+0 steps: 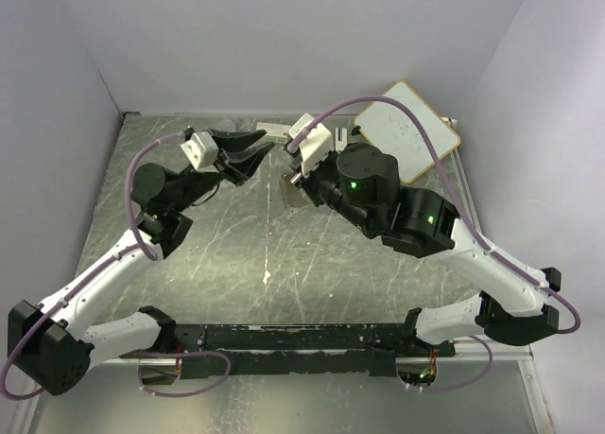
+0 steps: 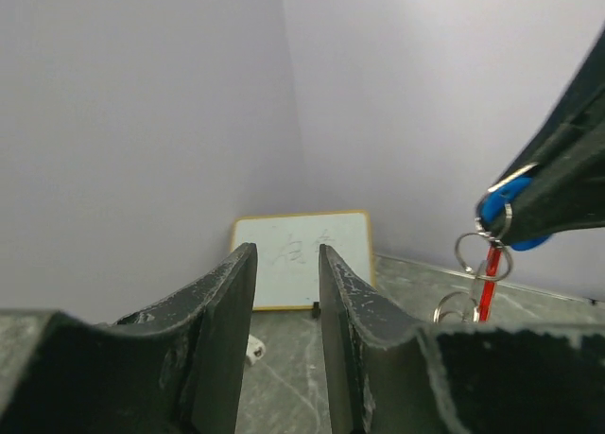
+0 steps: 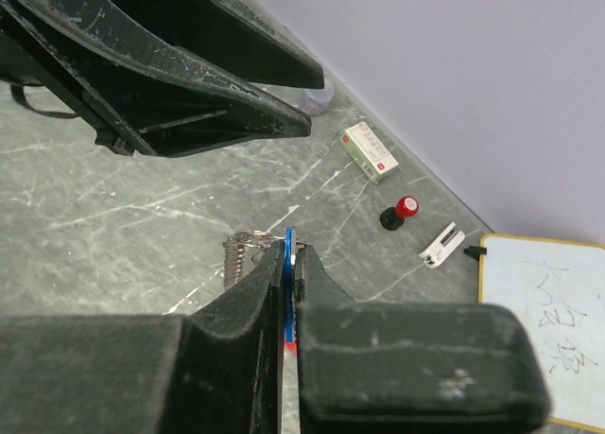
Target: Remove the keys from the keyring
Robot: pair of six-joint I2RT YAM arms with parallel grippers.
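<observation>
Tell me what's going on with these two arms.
The right gripper is shut on the blue-headed key, holding it up with the rings and the red strip dangling below. The silver keys seem to hang from the same bunch, so nothing looks removed yet. The left gripper is open and empty, close beside the bunch.

my table [image 1: 246, 264] is grey-green, veined like marble — scuffed, matte. plain lilac-white walls [image 1: 284, 37] close three sides; a wood-framed whiteboard [image 1: 437, 130] sits in the far right corner.
</observation>
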